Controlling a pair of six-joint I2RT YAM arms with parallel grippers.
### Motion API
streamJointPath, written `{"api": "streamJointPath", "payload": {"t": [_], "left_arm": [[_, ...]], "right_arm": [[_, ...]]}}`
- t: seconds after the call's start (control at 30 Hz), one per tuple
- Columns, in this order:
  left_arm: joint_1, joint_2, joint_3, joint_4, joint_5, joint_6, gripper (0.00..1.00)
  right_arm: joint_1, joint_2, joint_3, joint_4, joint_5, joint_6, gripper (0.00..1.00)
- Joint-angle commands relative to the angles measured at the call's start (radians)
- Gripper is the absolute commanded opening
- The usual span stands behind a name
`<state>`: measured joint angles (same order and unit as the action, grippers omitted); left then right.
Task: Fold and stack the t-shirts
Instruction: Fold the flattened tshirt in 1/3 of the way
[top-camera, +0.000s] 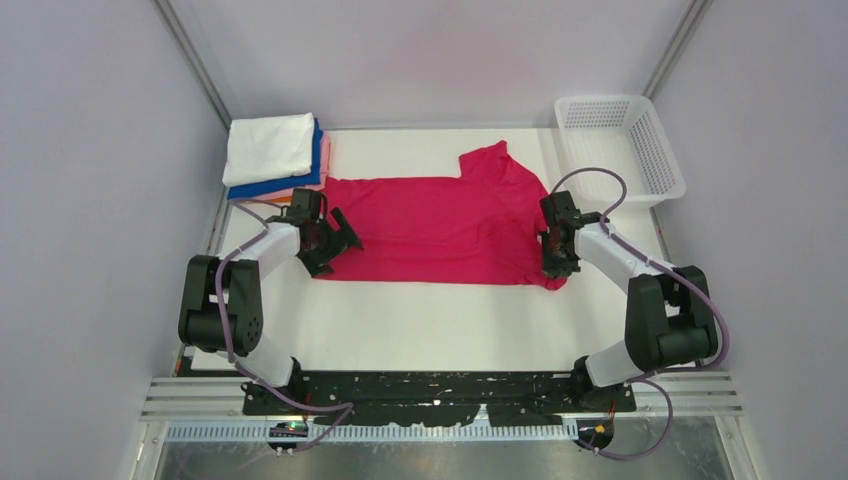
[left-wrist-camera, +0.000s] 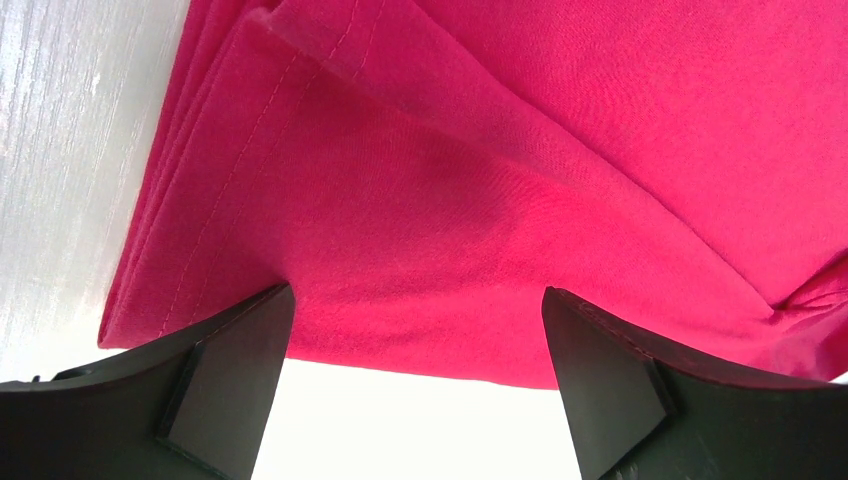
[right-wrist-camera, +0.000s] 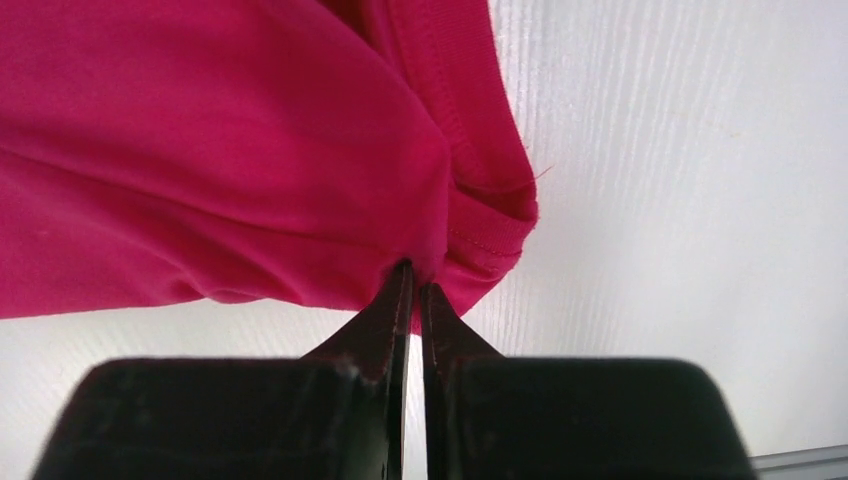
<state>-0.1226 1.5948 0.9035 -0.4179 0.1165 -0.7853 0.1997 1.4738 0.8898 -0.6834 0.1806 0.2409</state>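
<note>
Magenta shirt (top-camera: 430, 230) spread flat mid-table | left gripper (top-camera: 338, 240) splayed wide at left hem, gripping nothing | right gripper (top-camera: 553, 265) pinched tight on near-right corner | folded stack (top-camera: 275, 158) at far left, white on top | basket (top-camera: 640, 150) far right

You are working in a robotics lab cell, not a home: plain pale walls (top-camera: 100, 150) and metal corner posts (top-camera: 188, 50) box in a white table (top-camera: 430, 320). Your left arm (top-camera: 225, 300) and right arm (top-camera: 655, 315) are bolted to a black perforated plate (top-camera: 440, 395) on aluminium rails (top-camera: 190, 398), purple cables (top-camera: 318, 408) trailing from them. The props are a magenta-red t-shirt (top-camera: 430, 225), a folded stack (top-camera: 270, 148) and a white mesh basket (top-camera: 620, 145).
</note>
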Motion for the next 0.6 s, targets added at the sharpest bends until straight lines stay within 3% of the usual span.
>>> {"api": "streamJointPath", "payload": {"t": [0.0,0.57], "left_arm": [[0.01,0.005,0.009,-0.015,-0.034,-0.006,1.0],[0.021,0.018,0.047,-0.081,-0.073,0.01,1.0]], "right_arm": [[-0.027,0.007,0.036,-0.025,0.049,-0.015,0.06],[-0.046,0.118,0.144,-0.086,0.176,-0.108,0.05]]}}
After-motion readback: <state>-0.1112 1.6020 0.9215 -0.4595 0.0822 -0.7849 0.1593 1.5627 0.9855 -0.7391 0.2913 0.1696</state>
